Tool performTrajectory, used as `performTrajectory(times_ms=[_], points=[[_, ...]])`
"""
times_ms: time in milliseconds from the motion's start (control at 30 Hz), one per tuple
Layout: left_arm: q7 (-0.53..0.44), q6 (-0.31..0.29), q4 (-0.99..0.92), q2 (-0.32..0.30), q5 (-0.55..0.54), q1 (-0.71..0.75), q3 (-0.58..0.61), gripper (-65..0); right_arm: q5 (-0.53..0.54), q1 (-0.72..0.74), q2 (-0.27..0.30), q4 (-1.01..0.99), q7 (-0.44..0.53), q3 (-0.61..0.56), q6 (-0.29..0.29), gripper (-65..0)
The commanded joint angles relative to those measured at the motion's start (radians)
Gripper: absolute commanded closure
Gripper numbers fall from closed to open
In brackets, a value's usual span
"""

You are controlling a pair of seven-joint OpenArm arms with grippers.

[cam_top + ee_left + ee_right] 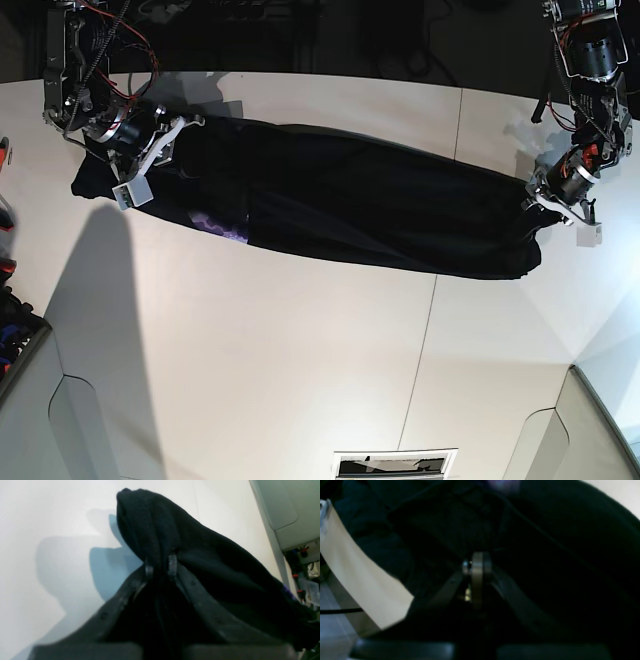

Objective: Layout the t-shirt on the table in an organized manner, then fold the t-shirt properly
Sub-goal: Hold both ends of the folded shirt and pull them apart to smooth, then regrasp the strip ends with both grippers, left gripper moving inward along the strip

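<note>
Wide bare worktop [300, 370] toward the near edge, free for passing. Blocked along the far edge by the t-shirt [360, 205], stretched nearly from left corner to right edge, an arm at each end.

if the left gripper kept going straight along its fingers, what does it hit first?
The t-shirt: the left gripper is already pinched on a black fold bunched past its tips. Beyond that, probably the white table; depth unclear.
</note>
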Motion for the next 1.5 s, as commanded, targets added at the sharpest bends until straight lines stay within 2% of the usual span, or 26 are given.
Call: performTrajectory(times_ms=[0,100,200,400,600,800,933,1033,1167,1267,1333,1467], points=[[0.045,0.04,0.014,-0.004,0.041,0.003,-0.007,0.0,-0.016,0.0,0.011,0.019,-0.026,0.005,-0.009,0.0],[0.072,0.04,0.13,-0.003,0.113,0.011,-0.025,0.0,-0.016,0.0,0.011,0.06,-0.025,0.008,-0.009,0.0],[0.122,0.04,0.277,-0.003,0.134,0.024,-0.025,0.0,-0.016,0.0,0.011,0.116,-0.014,0.014,-0.009,0.0],[0.108,0.04,0.476,-0.004,0.219,0.03,-0.025,0.0,-0.022,0.0,0.011,0.222,-0.015,0.016,-0.009,0.0],[0.015,0.04,0.492,-0.038,0.385,0.008,-0.025,0.0,-0.028,0.0,0.011,0.257,-0.024,0.029,-0.009,0.0],[0.0,0.047,0.491,-0.14,0.392,-0.016,-0.025,0.0,-0.012,-0.001,0.011,0.257,-0.031,0.071,-0.009,0.0],[0.032,0.04,0.499,-0.168,0.379,-0.021,-0.024,0.0,-0.001,-0.001,0.011,0.256,-0.035,0.08,-0.009,0.0],[0.053,0.04,0.534,-0.153,0.306,-0.011,-0.002,0.0,-0.001,-0.001,0.011,0.256,-0.035,0.08,-0.009,0.0],[0.106,0.04,0.671,-0.09,0.254,0.022,0.077,0.0,-0.002,-0.001,0.011,0.256,-0.034,0.08,-0.009,0.0],[0.168,0.04,0.786,-0.039,0.257,0.055,0.183,0.0,-0.013,-0.001,-0.001,0.256,-0.034,0.082,-0.009,0.0],[0.172,0.04,0.82,-0.016,0.263,0.077,0.261,0.0,-0.025,-0.001,-0.019,0.256,-0.034,0.082,-0.009,0.0],[0.17,0.04,0.816,0.04,0.354,0.08,0.385,0.0,-0.025,-0.001,-0.039,0.256,-0.034,0.084,-0.009,0.0]])
